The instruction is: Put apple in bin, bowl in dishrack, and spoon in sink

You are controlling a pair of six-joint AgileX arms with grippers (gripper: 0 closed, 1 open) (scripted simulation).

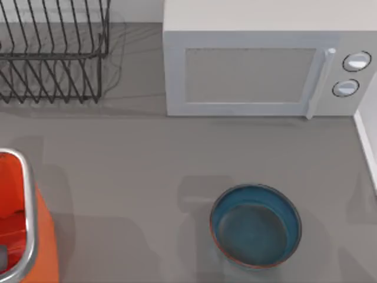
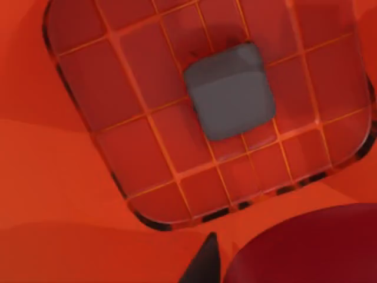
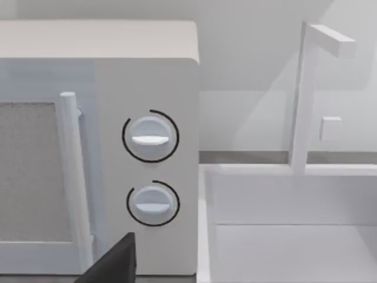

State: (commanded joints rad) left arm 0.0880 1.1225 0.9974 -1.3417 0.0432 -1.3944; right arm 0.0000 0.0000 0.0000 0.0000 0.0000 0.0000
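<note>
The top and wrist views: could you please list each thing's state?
Bowl: upright on the counter, nothing inside.
Dishrack: holds nothing.
Bin: open-topped.
Apple: above the bin's floor, by the left wrist.
Microwave: door closed.
Sink: holds nothing.

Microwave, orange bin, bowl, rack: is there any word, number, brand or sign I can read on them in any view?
None: no readable text in any view.
White microwave: its two round dials carry only a plain arc line, no numbers.
Orange bin with silver rim: blank; its gridded floor holds a grey square block, unmarked.
Teal-blue bowl, dark wire dishrack, white sink: unmarked.
</note>
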